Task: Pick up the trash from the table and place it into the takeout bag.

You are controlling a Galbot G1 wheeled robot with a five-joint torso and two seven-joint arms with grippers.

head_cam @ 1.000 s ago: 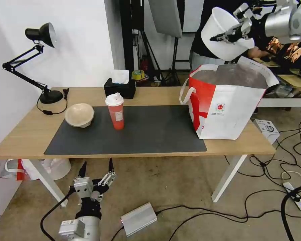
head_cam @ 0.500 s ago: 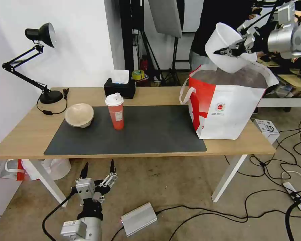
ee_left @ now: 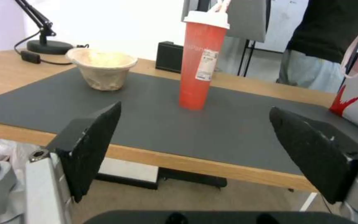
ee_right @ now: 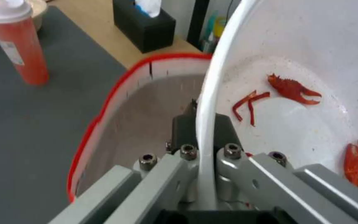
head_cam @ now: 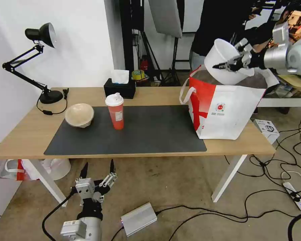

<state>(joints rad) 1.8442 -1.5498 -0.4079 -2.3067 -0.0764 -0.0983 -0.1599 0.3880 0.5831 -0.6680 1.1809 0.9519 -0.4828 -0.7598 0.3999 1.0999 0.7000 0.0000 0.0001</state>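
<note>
White bowl (head_cam: 224, 62) with red scraps (ee_right: 293, 89) held tilted, lower part dipped into open mouth of takeout bag (head_cam: 224, 110). Rim pinched by right gripper (head_cam: 231, 63), fingers clamped on bowl wall. Red cup (head_cam: 115, 110), pulp bowl (head_cam: 79, 114) left on mat (head_cam: 150, 134). Left gripper (head_cam: 96, 170) parked below table (head_cam: 23, 134) edge, jaws spread wide, nothing held.

We see a black desk lamp (head_cam: 40, 50) standing at the far left corner of the worktop, its cord looping beside its base, and a black tissue box (head_cam: 119, 87) along the far edge with a white tissue sticking up. On the floor lie a silver box (head_cam: 138, 219), a small white carton (head_cam: 266, 129) and tangled black cables (head_cam: 257, 201).
</note>
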